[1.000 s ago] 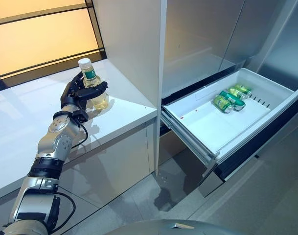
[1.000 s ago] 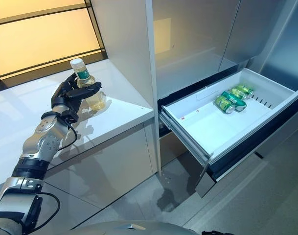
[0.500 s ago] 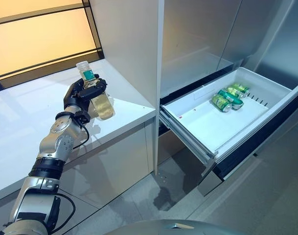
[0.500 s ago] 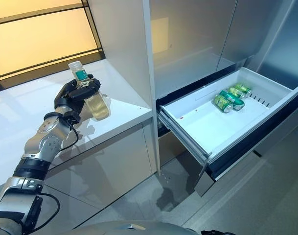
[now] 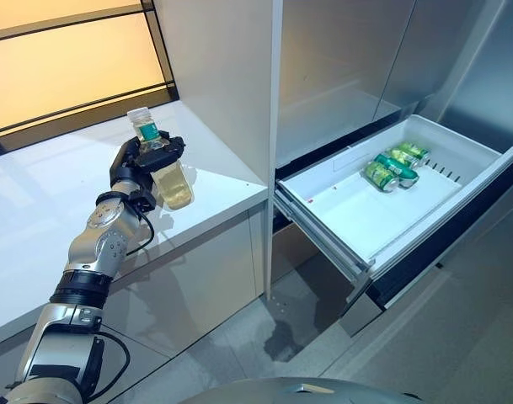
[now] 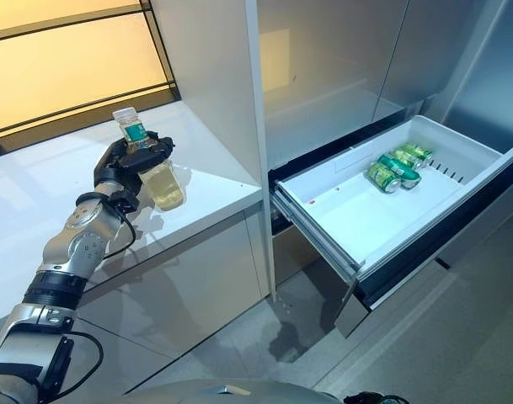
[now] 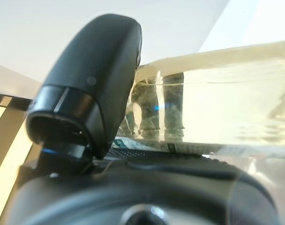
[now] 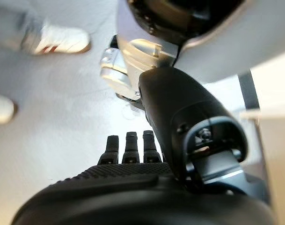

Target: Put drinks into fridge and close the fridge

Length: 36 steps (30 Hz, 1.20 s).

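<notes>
Bottle point(image 5: 165, 166) of pale yellow drink w/ white cap sits in left hand point(image 5: 136, 164), fingers point(image 5: 168, 148) curled round its neck & upper body, held tilted just above white tabletop point(image 5: 37, 210). Left wrist view only: thumb point(image 7: 88, 101) pressed on bottle side, liquid visible past it. Right hand point(image 8: 147, 187) seen mainly in right wrist view, fingers straight, over floor, a person's shoes point(image 8: 62, 40) nearby. Fridge drawer point(image 5: 479, 151) open, green cans point(image 5: 394, 167) at far end. Vs 1 s ago: bottle gripped, now tilted.
</notes>
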Motion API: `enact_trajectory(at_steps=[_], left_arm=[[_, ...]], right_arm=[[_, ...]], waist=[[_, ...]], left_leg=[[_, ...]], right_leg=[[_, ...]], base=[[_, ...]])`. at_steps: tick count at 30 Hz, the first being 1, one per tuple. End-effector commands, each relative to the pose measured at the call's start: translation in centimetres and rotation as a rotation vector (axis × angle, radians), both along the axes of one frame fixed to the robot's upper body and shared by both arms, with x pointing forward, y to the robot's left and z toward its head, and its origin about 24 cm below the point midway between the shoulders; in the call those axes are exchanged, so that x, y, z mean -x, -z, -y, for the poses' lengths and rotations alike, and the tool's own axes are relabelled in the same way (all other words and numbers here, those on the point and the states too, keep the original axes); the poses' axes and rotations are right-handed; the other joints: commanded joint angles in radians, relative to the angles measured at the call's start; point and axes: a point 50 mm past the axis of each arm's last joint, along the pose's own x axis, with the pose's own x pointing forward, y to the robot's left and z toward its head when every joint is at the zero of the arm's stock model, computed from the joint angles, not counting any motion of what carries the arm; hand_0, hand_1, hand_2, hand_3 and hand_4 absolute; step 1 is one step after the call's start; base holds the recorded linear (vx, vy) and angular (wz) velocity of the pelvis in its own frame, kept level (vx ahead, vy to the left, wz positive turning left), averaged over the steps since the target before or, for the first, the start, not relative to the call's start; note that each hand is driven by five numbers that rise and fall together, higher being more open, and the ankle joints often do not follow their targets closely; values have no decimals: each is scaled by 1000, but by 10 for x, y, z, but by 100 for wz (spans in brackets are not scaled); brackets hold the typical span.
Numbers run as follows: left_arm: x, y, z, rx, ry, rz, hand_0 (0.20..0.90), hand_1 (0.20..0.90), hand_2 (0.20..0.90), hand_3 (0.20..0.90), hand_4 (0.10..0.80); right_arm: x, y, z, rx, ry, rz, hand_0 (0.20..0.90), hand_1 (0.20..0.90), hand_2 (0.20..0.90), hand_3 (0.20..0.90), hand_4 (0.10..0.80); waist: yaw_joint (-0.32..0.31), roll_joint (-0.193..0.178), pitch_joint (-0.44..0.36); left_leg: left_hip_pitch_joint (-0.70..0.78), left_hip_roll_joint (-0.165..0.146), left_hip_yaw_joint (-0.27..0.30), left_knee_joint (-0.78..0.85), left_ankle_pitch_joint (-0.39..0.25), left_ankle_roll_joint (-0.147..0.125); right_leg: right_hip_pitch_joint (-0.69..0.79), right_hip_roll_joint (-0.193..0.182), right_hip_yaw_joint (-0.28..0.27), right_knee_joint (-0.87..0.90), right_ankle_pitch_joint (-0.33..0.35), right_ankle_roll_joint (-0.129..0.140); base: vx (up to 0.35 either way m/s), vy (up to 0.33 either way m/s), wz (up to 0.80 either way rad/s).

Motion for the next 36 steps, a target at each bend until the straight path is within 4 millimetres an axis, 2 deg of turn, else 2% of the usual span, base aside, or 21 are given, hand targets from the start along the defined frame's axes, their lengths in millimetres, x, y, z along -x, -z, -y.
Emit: enact_trajectory(at_steps=[1, 7, 12, 14, 15, 19, 20, 21, 23, 28, 32, 36], left_arm=[[-3, -130, 23, -138, 75, 553, 300, 300, 300, 200, 100], [6, -140, 44, -199, 165, 614, 300, 300, 300, 200, 100], [16, -148, 63, -233, 247, 672, 300, 300, 300, 200, 100], [18, -150, 67, -234, 268, 688, 300, 300, 300, 200, 100], [20, -151, 73, -242, 296, 706, 300, 300, 300, 200, 100], [24, -154, 85, -245, 373, 744, 300, 300, 300, 200, 100], [25, -155, 88, -243, 389, 751, 300, 300, 300, 200, 100], [27, -153, 85, -239, 401, 767, 300, 300, 300, 200, 100], [32, -154, 89, -246, 419, 794, 300, 300, 300, 200, 100], [37, -171, 99, -268, 442, 843, 300, 300, 300, 200, 100], [39, -179, 102, -274, 440, 868, 300, 300, 300, 200, 100], [43, -180, 102, -276, 440, 883, 300, 300, 300, 200, 100]], right_arm=[[-18, -1, -19, -91, -187, 23, 900, 900, 900, 900, 800], [-58, -14, -41, -131, -484, 138, 900, 900, 900, 900, 800], [-97, -37, -67, -178, -642, 285, 900, 900, 900, 900, 800], [-105, -44, -74, -194, -667, 324, 900, 900, 900, 900, 800], [-118, -54, -82, -209, -695, 382, 900, 900, 900, 900, 800], [-148, -83, -100, -254, -808, 533, 900, 900, 900, 900, 800], [-153, -87, -99, -257, -796, 487, 900, 900, 900, 900, 800], [-148, -86, -96, -253, -831, 544, 900, 900, 900, 900, 800], [-142, -82, -108, -284, -873, 614, 900, 900, 900, 900, 800], [-152, -114, -145, -287, -1021, 752, 900, 900, 900, 900, 800], [-159, -130, -156, -241, -1120, 794, 900, 900, 900, 900, 800], [-166, -150, -164, -273, -1205, 793, 900, 900, 900, 900, 800]], waist=[[25, 0, -43], [47, -4, -42], [62, -7, -37], [65, -8, -37], [68, -10, -35], [75, -12, -32], [76, -13, -32], [78, -11, -30], [79, -7, -26], [81, -1, -22], [87, 1, -19], [92, -4, -15]], left_leg=[[3, -48, -90, 5, -101, 17], [0, -52, -108, 4, -98, 16], [-5, -56, -118, 4, -94, 16], [-5, -57, -121, 4, -94, 16], [-5, -58, -124, 3, -93, 16], [-5, -60, -129, 2, -90, 15], [-7, -61, -129, 2, -89, 15], [-16, -61, -128, 2, -77, 15], [-11, -63, -129, 2, -89, 19], [-12, -66, -124, 2, -87, 23], [-13, -67, -124, 2, -83, 21], [-14, -67, -124, 2, -80, 20]], right_leg=[[-51, -15, 15, 23, 15, 80], [-46, -21, -1, 21, 13, 79], [-44, -25, -10, 20, 15, 78], [-44, -26, -13, 19, 15, 77], [-43, -26, -15, 19, 16, 77], [-40, -28, -21, 17, 18, 76], [-41, -28, -24, 17, 20, 76], [-50, -27, -23, 22, 29, 75], [-43, -28, -21, 17, 18, 80], [-40, -33, -27, 16, 19, 85], [-40, -34, -27, 15, 23, 88], [-40, -36, -29, 15, 26, 89]], base=[[0, 0, 0], [-8, 2, 2], [-37, 16, 8], [-35, 12, 6], [-43, 16, 6], [-45, 21, 3], [-92, 22, 3], [-73, 32, 4], [-56, 45, 5], [-62, 40, 3], [-60, 32, 3], [-55, 12, 8]])
